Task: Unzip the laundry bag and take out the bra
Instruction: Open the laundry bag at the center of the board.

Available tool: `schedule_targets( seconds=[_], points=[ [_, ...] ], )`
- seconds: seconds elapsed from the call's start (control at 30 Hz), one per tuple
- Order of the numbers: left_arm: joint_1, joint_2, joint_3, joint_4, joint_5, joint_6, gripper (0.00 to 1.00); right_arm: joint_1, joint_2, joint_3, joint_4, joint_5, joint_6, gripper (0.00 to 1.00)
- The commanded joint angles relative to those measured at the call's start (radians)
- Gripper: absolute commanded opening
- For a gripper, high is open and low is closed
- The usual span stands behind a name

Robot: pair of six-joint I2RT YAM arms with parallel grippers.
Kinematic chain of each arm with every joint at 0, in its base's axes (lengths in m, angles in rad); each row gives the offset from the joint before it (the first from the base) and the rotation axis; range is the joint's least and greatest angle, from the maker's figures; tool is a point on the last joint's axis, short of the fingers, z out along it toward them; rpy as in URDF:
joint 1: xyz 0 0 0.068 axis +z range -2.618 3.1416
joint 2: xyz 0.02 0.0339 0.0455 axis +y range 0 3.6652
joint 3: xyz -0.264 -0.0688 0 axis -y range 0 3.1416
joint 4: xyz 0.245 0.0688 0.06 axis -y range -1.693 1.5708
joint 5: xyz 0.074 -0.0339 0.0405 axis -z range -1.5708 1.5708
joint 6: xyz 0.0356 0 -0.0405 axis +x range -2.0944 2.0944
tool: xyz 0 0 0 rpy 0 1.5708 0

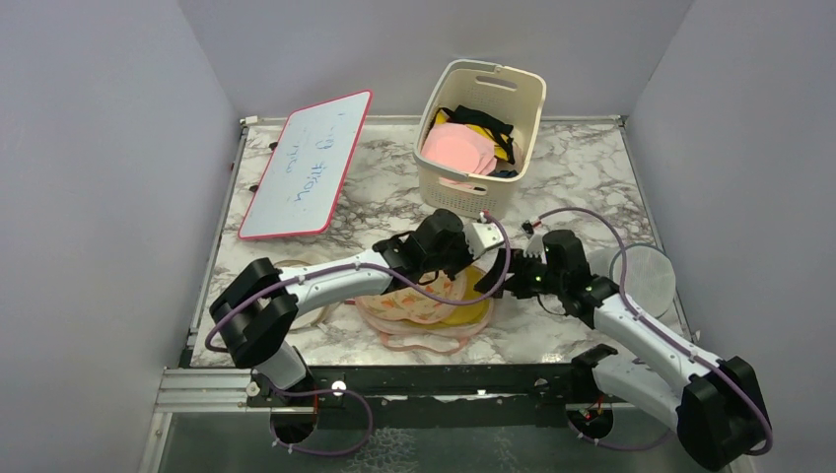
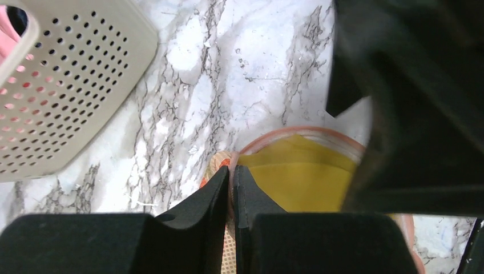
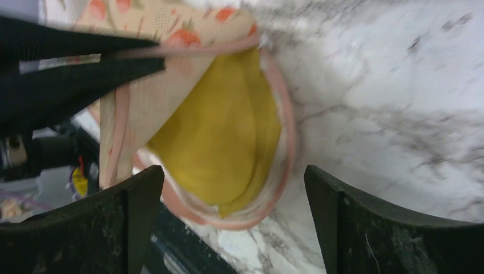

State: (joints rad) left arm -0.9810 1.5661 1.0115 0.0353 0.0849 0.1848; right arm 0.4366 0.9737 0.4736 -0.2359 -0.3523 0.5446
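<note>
The laundry bag (image 1: 419, 307), beige with orange carrot prints and pink edging, lies on the marble near the front middle. Its right lobe is open. My left gripper (image 1: 461, 278) is shut on the bag's upper flap (image 2: 220, 165) and lifts it. The mustard-yellow bra (image 1: 476, 313) shows inside the open lobe; it is also in the left wrist view (image 2: 299, 177) and the right wrist view (image 3: 220, 137). My right gripper (image 1: 490, 286) is open just right of the opening, its fingers (image 3: 134, 211) straddling the bra's cup and the pink rim (image 3: 288, 131) from above.
A cream slotted basket (image 1: 480, 133) with pink and black garments stands behind the arms. A pink-framed whiteboard (image 1: 306, 163) lies at the back left. A white round mesh cylinder (image 1: 643, 278) sits right of my right arm. The table's front edge (image 1: 394, 370) is close.
</note>
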Motion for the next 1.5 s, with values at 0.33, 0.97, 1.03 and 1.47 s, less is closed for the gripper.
schedule_targets(
  seconds=[0.33, 0.97, 1.03, 1.47],
  points=[
    [0.065, 0.032, 0.044, 0.009, 0.131, -0.099, 0.02, 0.153, -0.160, -0.260, 0.550, -0.201, 0.364, 0.75],
    [0.067, -0.158, -0.081, 0.104, 0.087, -0.042, 0.50, 0.300, 0.209, -0.210, 0.913, 0.029, 0.670, 0.27],
    [0.066, -0.204, -0.106, 0.117, 0.134, 0.020, 0.60, 0.298, 0.200, -0.201, 0.875, 0.059, 0.704, 0.12],
    [-0.035, -0.324, -0.281, -0.011, 0.198, 0.547, 0.99, 0.115, 0.243, -0.044, 0.619, -0.081, 0.691, 0.14]
  ],
)
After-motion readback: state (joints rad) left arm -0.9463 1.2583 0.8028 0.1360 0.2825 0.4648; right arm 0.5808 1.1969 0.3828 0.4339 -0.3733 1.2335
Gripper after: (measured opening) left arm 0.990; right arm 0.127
